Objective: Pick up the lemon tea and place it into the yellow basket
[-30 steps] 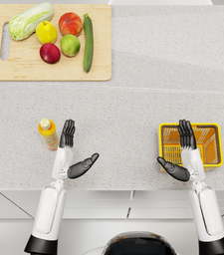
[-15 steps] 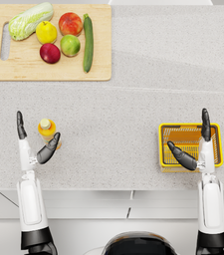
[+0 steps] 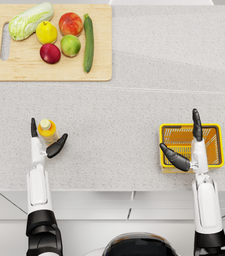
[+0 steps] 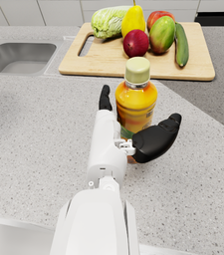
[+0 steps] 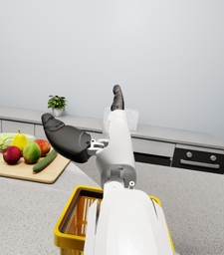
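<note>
Since half a second ago both hands have shifted inward — the left hand (image 3: pixel 45 142) stays spread, fingers and thumb flanking the lemon tea (image 3: pixel 47 129) without closing on it. The bottle stands upright on the table (image 3: pixel 124 110), well apart from the yellow basket (image 3: pixel 214 129). The right hand (image 3: pixel 189 149) hangs spread above the basket's near rim — bare table lies between bottle and basket

Glossy plastic lemon tea bottle (image 4: pixel 136 99), matt speckled stone counter (image 3: pixel 134 115), pale wooden cutting board (image 3: pixel 14 70), yellow mesh basket (image 3: pixel 216 145).
</note>
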